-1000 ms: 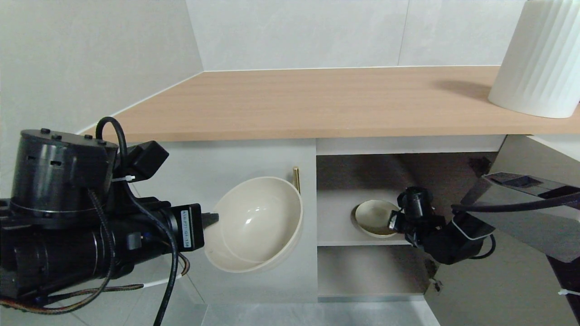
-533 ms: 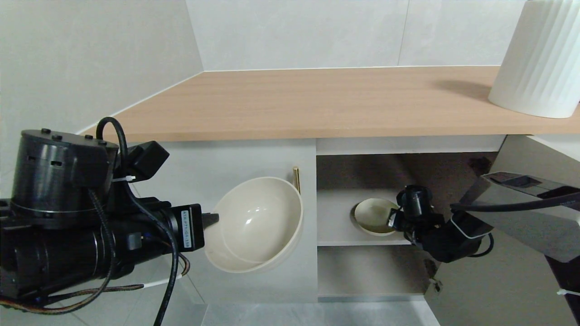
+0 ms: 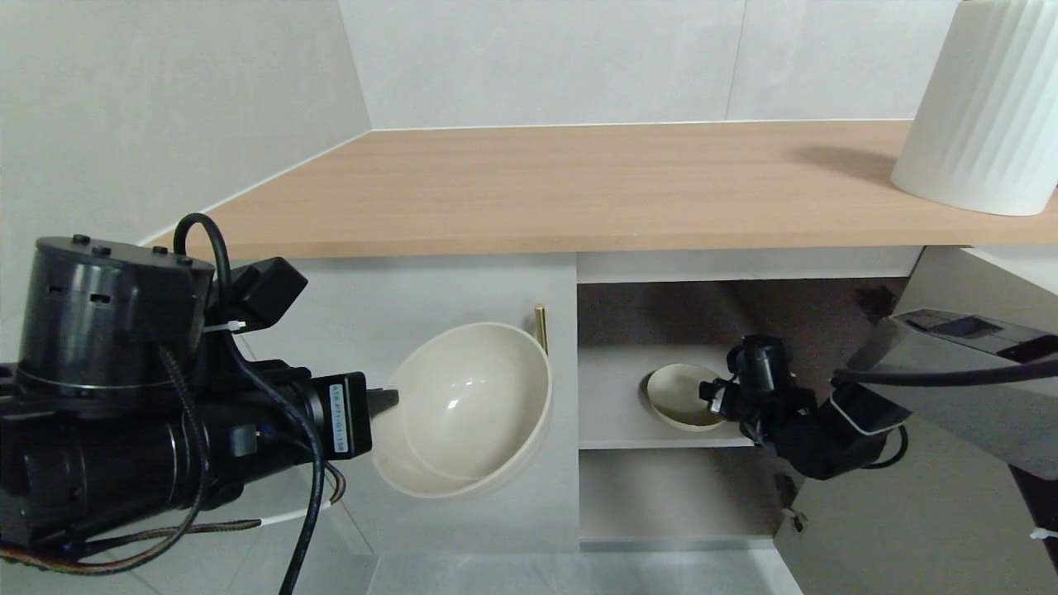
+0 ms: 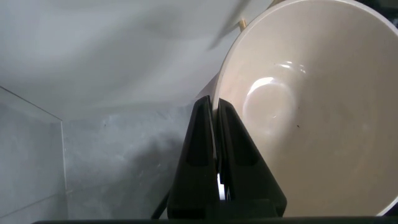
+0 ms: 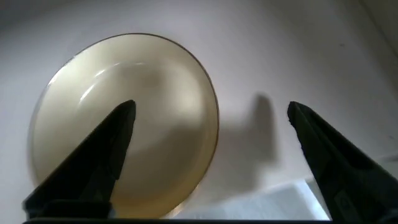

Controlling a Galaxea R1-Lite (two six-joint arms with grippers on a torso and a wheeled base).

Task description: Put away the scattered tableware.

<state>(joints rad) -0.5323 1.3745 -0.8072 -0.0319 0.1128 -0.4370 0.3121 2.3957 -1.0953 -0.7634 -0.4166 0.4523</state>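
Large bowl [image 3: 463,409]: cream, tipped on edge, held in the air before the closed cabinet door [image 3: 430,289], just beside its brass handle [image 3: 540,324]. Pinched at the rim by the left tool [image 4: 216,109], shut thin on the wall.

Small bowl [image 3: 674,397]: upright on the upper shelf [image 3: 607,413] of the open cabinet compartment, below the table [image 3: 579,182].

Right tool [image 5: 209,109]: spread wide inside that compartment, gripping nothing; one finger over the small bowl's hollow, the other out past its rim.

Handling, as judged: small bowl apparently set down. Draw the right tool straight back and slightly up (the finger above the hollow could catch the rim). Keep it wide until past the shelf edge. Only then bring the large bowl across, levelled, with the right arm out of the opening.

Not made out:
- contact between finger and small bowl
- back of the compartment, in shadow
- lower shelf, partly behind the right arm
- white ribbed vessel [image 3: 984,107] on the table, cut off at the frame edge
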